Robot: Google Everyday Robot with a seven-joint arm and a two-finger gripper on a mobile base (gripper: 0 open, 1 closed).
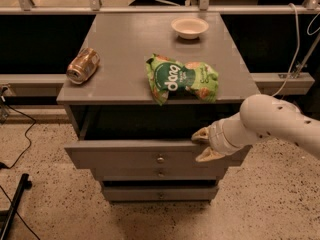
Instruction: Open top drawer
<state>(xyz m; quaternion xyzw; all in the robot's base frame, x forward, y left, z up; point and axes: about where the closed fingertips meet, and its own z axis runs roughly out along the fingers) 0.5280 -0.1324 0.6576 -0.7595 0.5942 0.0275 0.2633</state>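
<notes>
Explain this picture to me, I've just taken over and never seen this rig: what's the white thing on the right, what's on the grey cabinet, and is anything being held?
The white tube coming in from the right is the robot's single arm. Its hand sits at the upper edge of the top drawer, to the right of the round knob. That drawer stands partly pulled out. The hand is partly open and does not grip it. There is one camera, looking down at the cabinet's front from above. On the cabinet top lie a dented can on its side at the left, a green snack bag near the front, and a small bowl at the back. Two smaller drawers sit below.
</notes>
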